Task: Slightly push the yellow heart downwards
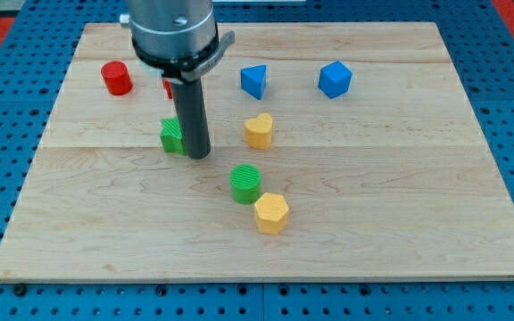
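The yellow heart [258, 130] lies near the middle of the wooden board [400, 205]. My tip [198, 156] touches the board to the heart's left and a little lower, about one block's width away. The rod stands right next to a green block [171, 135], partly hiding it. A green cylinder [246, 183] and a yellow hexagon [271, 213] lie below the heart.
A red cylinder [116, 78] sits at the upper left. Another red block [167, 87] is mostly hidden behind the rod. Two blue blocks [253, 80] [335, 78] lie above the heart, toward the view's top. Blue pegboard surrounds the board.
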Tool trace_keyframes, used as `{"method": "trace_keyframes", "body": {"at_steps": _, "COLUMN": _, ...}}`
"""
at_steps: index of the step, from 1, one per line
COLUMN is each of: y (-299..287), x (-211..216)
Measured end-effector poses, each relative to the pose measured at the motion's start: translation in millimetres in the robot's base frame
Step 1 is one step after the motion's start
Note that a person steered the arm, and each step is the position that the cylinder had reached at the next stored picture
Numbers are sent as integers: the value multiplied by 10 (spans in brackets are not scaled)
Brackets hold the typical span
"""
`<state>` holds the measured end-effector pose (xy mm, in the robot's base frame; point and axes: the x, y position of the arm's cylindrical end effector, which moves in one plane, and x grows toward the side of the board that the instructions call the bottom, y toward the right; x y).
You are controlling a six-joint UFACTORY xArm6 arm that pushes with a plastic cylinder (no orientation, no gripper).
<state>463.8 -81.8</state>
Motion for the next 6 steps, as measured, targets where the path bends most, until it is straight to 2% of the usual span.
{"method": "trace_keyframes", "body": {"at_steps": 1, "y": -306, "x": -109}}
{"method": "trace_keyframes", "body": {"at_steps": 2, "y": 36, "x": -496}}
{"method": "trace_keyframes", "body": {"at_steps": 4, "y": 1240, "x": -880}}
{"method": "trace_keyframes", "body": {"at_steps": 6, "y": 1428, "x": -1479}}
